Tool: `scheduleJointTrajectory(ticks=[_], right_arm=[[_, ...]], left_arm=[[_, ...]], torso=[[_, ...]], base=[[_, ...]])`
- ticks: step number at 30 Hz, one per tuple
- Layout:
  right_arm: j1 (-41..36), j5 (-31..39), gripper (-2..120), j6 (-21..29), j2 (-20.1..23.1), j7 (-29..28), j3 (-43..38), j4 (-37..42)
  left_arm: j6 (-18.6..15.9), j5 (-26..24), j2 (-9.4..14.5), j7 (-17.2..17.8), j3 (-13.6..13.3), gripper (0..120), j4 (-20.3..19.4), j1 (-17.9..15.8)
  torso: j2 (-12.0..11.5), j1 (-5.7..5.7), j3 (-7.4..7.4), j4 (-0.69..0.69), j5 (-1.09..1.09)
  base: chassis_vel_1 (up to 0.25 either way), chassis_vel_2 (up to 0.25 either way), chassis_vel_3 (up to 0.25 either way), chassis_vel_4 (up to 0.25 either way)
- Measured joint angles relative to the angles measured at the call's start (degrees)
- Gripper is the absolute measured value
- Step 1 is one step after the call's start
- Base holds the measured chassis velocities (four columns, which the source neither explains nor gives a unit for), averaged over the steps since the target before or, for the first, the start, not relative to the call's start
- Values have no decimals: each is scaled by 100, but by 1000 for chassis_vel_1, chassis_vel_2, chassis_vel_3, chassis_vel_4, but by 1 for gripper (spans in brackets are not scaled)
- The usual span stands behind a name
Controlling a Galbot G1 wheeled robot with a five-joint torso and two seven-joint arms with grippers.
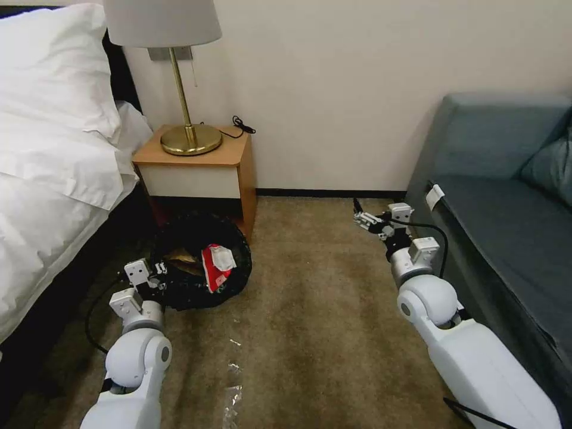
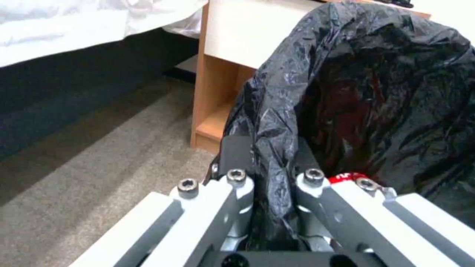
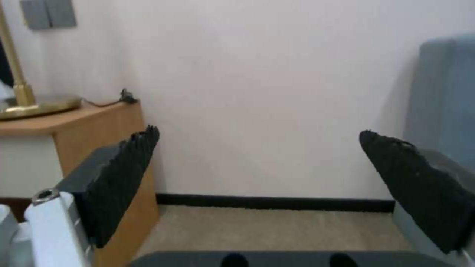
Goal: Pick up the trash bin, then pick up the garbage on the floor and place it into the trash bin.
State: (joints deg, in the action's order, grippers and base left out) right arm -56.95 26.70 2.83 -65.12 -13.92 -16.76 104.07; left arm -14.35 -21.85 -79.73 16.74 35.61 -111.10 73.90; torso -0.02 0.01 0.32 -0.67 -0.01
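Crinkled glossy black bag (image 2: 396, 92), matt wood nightstand (image 1: 196, 161), polished brass lamp base (image 1: 190, 140)

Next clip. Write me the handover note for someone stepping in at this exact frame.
Left gripper: shut on the trash bin, pinching its black-bagged rim beside the nightstand.
Right gripper: open, holding nothing, raised over the carpet beside the sofa.
Done: bin gripped; a red packet and a brown wrapper lie inside it.
Left: clear plastic scraps lie on the carpet nearer the robot. Whether other litter remains cannot be told.
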Motion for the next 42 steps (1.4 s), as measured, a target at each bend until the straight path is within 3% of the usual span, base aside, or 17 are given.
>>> scheduleJointTrajectory(ticks=[8,18,24,27,29,36,42], right_arm=[[-524,-400,100,-259,-416,123,-317,-220],[-519,-454,100,-321,-515,136,-372,-369],[-545,-475,100,-335,-550,140,-389,-380],[-607,-490,100,-356,-554,148,-430,-360],[-638,-494,100,-362,-541,155,-448,-337],[-720,-498,100,-372,-502,171,-507,-257],[-800,-519,100,-377,-558,178,-504,-155]], left_arm=[[0,2,68,-6,41,4,-14,44],[-5,2,61,-10,13,4,-31,54],[-126,-895,51,141,-27,4,-4,-26],[-72,-1763,-70,246,13,4,315,-252],[-58,-1982,-115,301,41,4,480,-345],[-52,-2289,-226,546,139,4,1111,-700],[54,-2366,-308,509,230,4,2101,-1231]], torso=[[0,0,0,-2,0],[0,0,0,-2,-1],[0,0,0,-1,-1],[0,0,1,-2,-1],[0,0,1,-2,-1],[0,0,1,-2,0],[0,0,1,-1,-2]], base=[[0,0,0,0],[0,0,0,0],[0,0,0,0],[0,0,0,0],[0,0,0,0],[0,0,0,0],[0,0,0,0]])
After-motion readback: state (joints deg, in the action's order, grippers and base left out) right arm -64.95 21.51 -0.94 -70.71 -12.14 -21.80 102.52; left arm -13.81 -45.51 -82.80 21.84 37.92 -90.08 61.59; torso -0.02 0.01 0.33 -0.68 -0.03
